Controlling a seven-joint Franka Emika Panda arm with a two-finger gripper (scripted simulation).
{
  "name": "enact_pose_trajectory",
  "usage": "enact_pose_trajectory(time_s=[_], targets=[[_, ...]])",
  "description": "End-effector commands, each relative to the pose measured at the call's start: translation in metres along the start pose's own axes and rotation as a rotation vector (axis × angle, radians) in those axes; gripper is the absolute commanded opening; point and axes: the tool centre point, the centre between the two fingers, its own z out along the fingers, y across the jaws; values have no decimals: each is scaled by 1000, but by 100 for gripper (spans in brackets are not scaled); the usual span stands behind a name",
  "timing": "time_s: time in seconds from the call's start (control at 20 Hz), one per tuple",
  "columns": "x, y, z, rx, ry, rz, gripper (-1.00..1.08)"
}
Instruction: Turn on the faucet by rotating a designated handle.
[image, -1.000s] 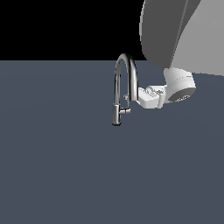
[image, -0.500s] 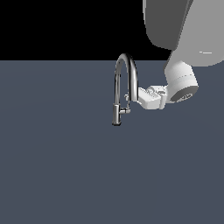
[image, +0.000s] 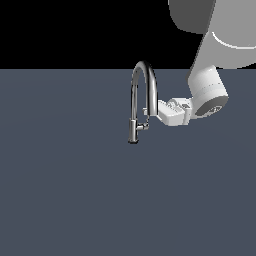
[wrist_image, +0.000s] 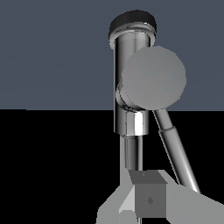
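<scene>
Reaching in from the exterior view's right, my gripper (image: 156, 113) lies roughly level, nosing against the faucet (image: 141, 100) just above the handle (image: 143, 126). That handle is a short rod jutting sideways from the base toward the exterior view's right, on the arm's side; the wrist view looks almost straight down its axis at the round end (wrist_image: 153, 78). Finger spacing: cannot tell. Wrist hangs from the upper right, forearm angled down.
</scene>
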Motion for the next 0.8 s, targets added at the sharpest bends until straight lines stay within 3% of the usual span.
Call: enact_pose_trajectory(time_s=[0.0, 0.75], targets=[[0, 0, 0, 0, 1, 0, -100], [18, 40, -5, 5, 4, 1, -100]])
